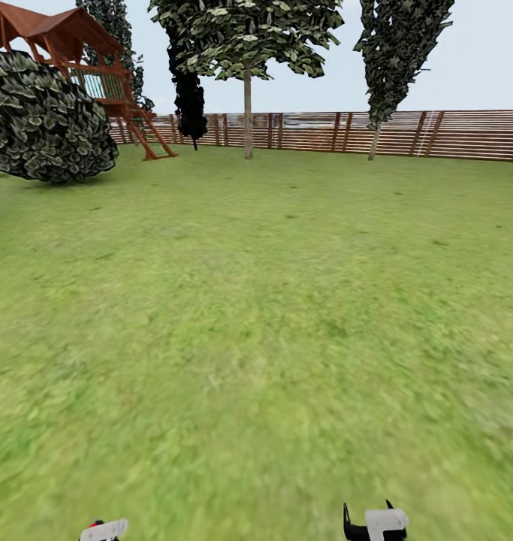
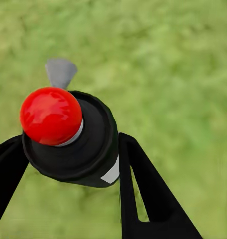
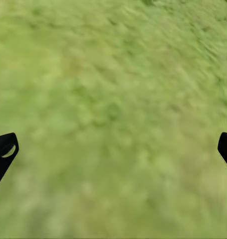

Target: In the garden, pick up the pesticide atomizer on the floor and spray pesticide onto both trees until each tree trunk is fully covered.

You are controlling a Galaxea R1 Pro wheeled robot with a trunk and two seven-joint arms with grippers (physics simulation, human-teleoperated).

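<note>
On a wide, softly blurred green lawn [image 1: 256, 338], the head view runs from a large rounded bush of dark, pale-edged leaves [image 1: 47, 120] at far left, with a red-brown wooden play tower with a peaked roof and ladder [image 1: 83, 68] behind it. Next comes a narrow near-black cypress [image 1: 188, 98], then a tall tree with a straight, bare, pale trunk and a broad leafy crown [image 1: 247, 113], standing upright just before a brown fence of horizontal wooden slats [image 1: 324, 134]. Further right rises a second tree with a thin pale trunk and a tapering leafy crown [image 1: 375, 139], leaning slightly. The sky above is flat pale grey.

At the bottom edge of the head view, the left gripper [image 1: 104, 530] shows as a white block, and the right gripper [image 1: 375, 524] as a white block with black prongs.

In the left wrist view, the left gripper's two smooth black fingers [image 2: 153, 194] are clenched around the pesticide atomizer [image 2: 68, 134]: a round matte black body with a glossy red ball-shaped cap on a white collar, and a small grey fan-shaped nozzle. Its long axis points toward the camera, cap nearest, and the grass lies beyond.

In the right wrist view, the right gripper's black fingertips [image 3: 3, 154] sit far apart at either edge, released and holding nothing, above the grass.
</note>
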